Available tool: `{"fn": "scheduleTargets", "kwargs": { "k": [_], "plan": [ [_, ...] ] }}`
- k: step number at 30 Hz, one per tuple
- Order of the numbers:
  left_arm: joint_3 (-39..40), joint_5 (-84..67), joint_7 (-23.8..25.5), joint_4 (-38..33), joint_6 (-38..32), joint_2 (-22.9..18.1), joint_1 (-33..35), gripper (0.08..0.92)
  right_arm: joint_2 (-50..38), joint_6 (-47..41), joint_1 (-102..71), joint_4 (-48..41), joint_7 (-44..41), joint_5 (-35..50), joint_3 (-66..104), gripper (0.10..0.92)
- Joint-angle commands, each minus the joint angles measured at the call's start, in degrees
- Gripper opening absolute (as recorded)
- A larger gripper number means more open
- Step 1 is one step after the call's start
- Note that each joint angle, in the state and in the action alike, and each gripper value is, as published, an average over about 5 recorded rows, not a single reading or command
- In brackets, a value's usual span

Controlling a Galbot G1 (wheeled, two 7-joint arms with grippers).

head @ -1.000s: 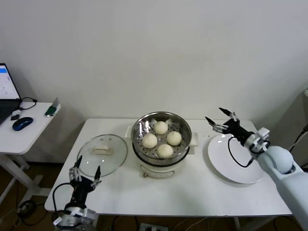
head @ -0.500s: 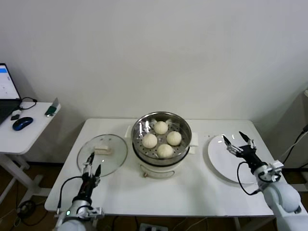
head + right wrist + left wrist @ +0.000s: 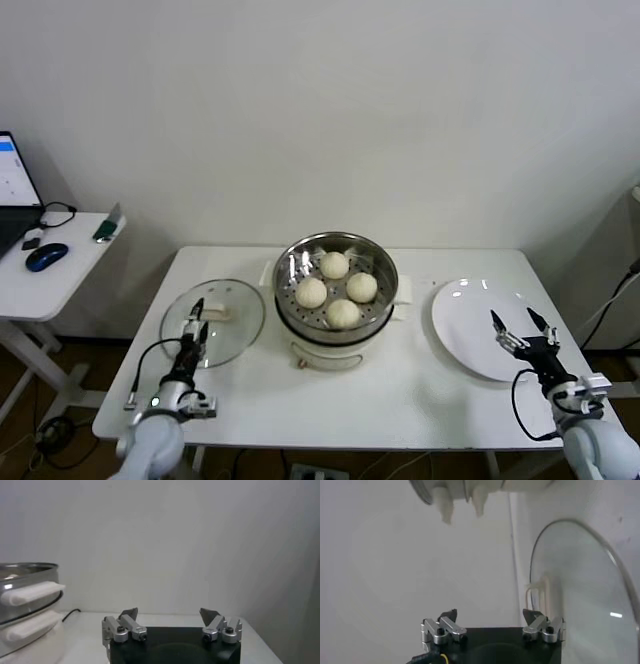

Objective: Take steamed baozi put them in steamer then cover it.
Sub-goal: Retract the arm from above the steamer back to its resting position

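Both arms have shifted: our right gripper (image 3: 524, 331) lower right, left gripper (image 3: 195, 320) onto the lid (image 3: 238, 318), both spread empty; four baozi (image 3: 343, 313) fill the steamer (image 3: 385, 290), uncovered.

- Left claw (image 3: 194, 318): slim dark fingers on a black block; behind it a silver-grey wrist collar and a rounded pale-grey arm shell.
- A thin black cable loops beside that wrist.
- Right claw (image 3: 520, 331): black fingers with silver-grey linkages, a white-grey wrist behind, a black cable looping below.
- Both wrist views: silver finger brackets with dark screws on a black base.
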Motion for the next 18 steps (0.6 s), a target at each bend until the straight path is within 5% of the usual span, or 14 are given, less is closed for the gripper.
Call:
{"fn": "scheduleTargets", "kwargs": {
  "k": [1,18],
  "plan": [
    [1.2,3.2,-0.8,11.6,-1.0,0.3,-8.7,0.823,2.3,0.2,-1.9,0.0,0.2,-2.1,2.3,0.823],
    [2.5,2.9,-1.3,17.4,-2.2,-0.8,-13.9,0.823,2.6,1.0,0.2,-1.0,-0.8,-4.6,0.5,0.823]
  ]
}}
